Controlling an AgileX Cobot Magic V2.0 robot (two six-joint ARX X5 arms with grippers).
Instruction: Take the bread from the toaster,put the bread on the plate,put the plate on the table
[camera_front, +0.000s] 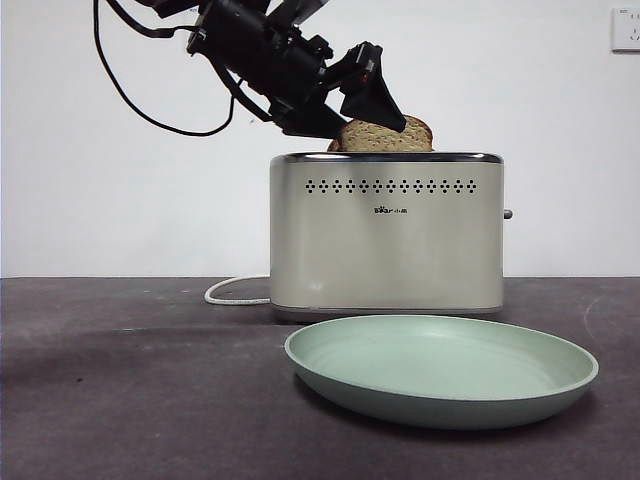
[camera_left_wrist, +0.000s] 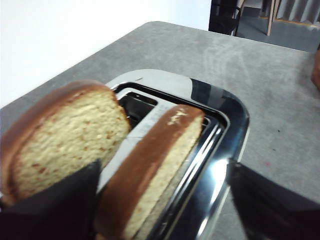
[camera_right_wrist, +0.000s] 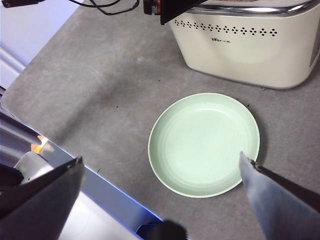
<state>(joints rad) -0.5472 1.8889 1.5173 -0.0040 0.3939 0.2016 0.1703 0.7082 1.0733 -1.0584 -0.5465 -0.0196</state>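
Front view: grey table (camera_front: 120, 400); white wall (camera_front: 100, 200).

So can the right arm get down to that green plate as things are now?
Probably yes. The right gripper hangs open above the plate, which lies bare on the table in front of the toaster. The left gripper is up at the bread, away from the plate.

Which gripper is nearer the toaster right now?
Left. The left gripper is right over the toaster, jaws open around the bread at its slots. The right gripper hangs open above the plate on the table, off the toaster.
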